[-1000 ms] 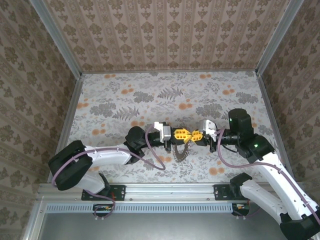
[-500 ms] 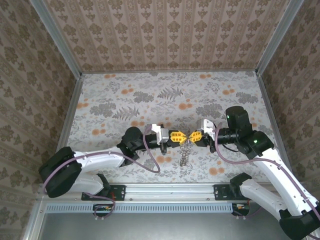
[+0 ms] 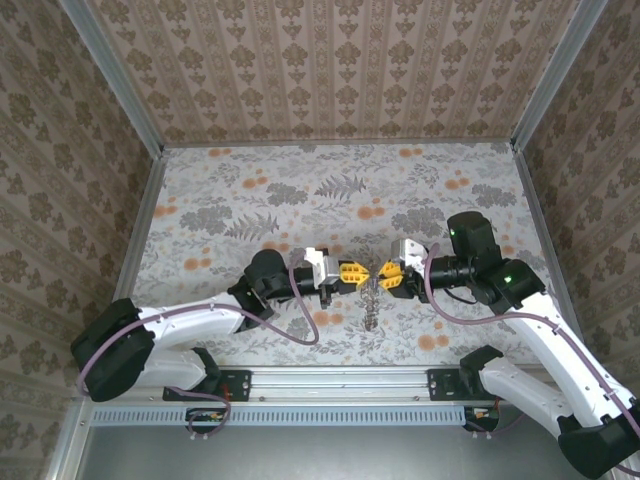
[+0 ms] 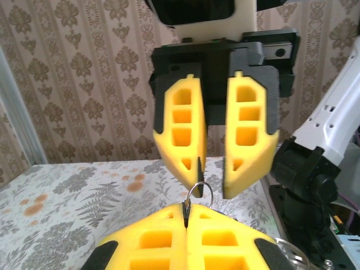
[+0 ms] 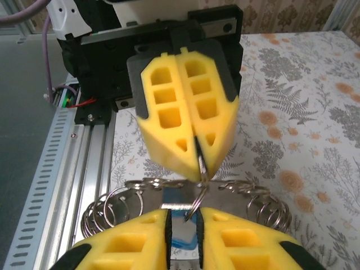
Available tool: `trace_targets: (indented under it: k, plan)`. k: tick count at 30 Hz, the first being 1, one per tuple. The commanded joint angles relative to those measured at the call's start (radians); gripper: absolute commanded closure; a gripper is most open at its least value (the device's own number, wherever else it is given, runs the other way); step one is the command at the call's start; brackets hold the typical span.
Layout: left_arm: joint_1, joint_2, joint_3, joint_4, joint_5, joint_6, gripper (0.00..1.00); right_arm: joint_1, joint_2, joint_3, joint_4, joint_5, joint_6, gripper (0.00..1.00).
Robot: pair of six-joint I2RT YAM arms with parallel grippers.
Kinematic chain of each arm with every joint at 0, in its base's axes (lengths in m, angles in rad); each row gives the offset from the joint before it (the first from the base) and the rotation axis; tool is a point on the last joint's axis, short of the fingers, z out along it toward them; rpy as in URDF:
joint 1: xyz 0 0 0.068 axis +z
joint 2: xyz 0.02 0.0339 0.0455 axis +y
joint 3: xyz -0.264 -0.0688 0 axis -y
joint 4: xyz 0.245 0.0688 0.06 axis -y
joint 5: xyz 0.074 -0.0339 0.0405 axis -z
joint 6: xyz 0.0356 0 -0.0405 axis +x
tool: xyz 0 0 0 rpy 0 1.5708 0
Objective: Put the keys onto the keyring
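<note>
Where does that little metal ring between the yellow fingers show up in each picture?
Top external: little metal ring at the centre, above the hanging keys.
Left wrist: ring at lower centre.
Right wrist: ring at lower centre.
Shared landmark: the floral tabletop.

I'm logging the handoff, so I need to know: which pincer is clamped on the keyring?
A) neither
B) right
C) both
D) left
D: the left pincer has its yellow fingers pressed together on the keyring, while the right pincer facing it has a clear gap between its fingers.
</note>
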State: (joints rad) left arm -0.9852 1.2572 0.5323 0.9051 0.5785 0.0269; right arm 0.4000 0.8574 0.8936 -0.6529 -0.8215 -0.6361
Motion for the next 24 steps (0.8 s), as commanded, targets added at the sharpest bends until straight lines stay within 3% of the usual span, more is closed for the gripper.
trace_targets:
  k: [1,8,13,18,24]
  plan:
    - [0.011,-0.004,0.012,0.035,-0.004,-0.007,1.00,-0.001,-0.023,0.035,-0.050,0.029,-0.046,0.77]
    - [0.012,0.009,0.024,0.045,0.013,-0.015,1.00,0.001,-0.060,0.019,0.061,-0.001,0.018,0.67]
    - [0.011,0.022,0.026,0.071,0.021,-0.022,1.00,0.005,-0.031,0.024,0.102,0.003,0.039,0.66]
    - [0.011,0.032,0.032,0.094,0.023,-0.027,1.00,0.016,0.025,0.031,0.103,-0.010,0.027,0.69]
    - [0.010,0.036,0.033,0.122,0.022,-0.033,1.00,0.017,0.058,0.003,0.110,0.013,0.033,0.83]
